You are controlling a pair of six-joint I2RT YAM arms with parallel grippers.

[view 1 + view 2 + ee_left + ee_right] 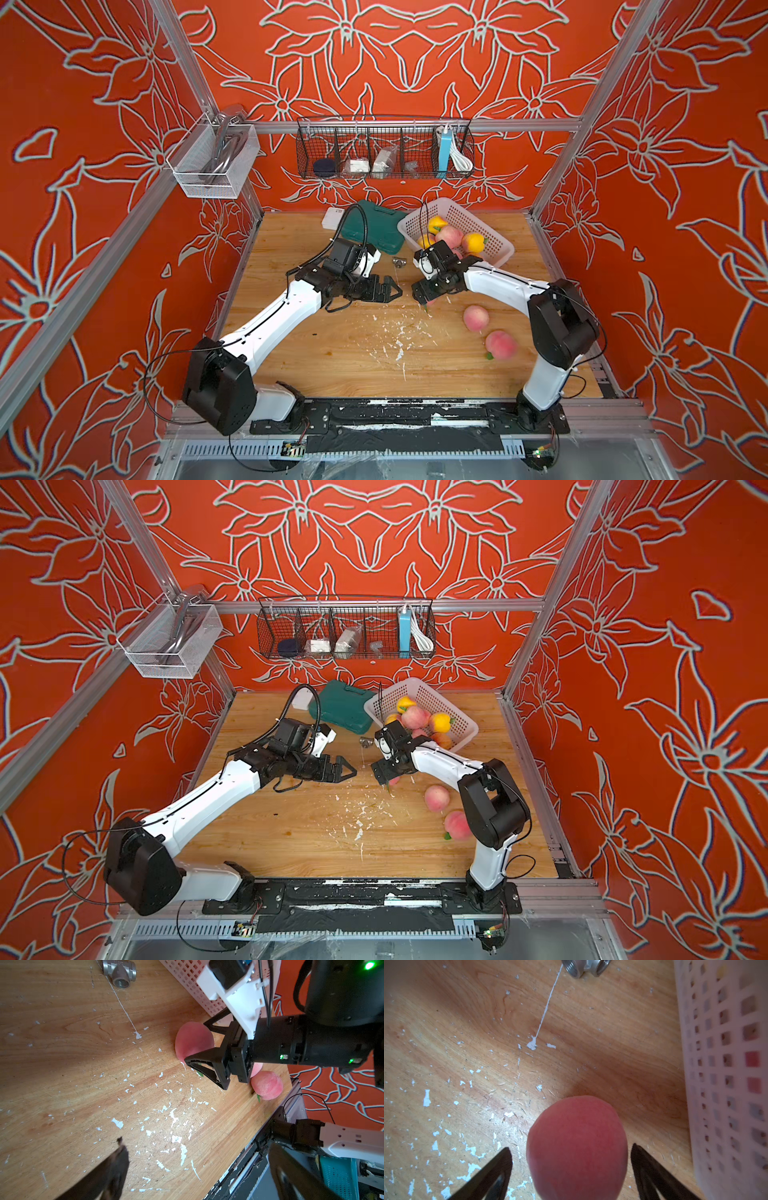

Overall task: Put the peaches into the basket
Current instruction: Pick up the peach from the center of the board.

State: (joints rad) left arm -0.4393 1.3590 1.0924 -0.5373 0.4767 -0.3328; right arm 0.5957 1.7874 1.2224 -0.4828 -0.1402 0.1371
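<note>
In both top views, the pale basket (465, 216) sits at 1 o'clock on the wooden surface (332, 353) with several peaches (449, 236) inside. Two more lie loose at 4 o'clock. The left end effector (395, 290) hovers wide and empty near the centre.

In the left wrist view, the right end effector (196, 1041) straddles a pink peach (193, 1032) on the surface beside the basket.

In the right wrist view, its fingers (496, 1167) stand wide, with gaps on either side of that fruit. A metal pipe fitting (583, 968) lies beyond.
</note>
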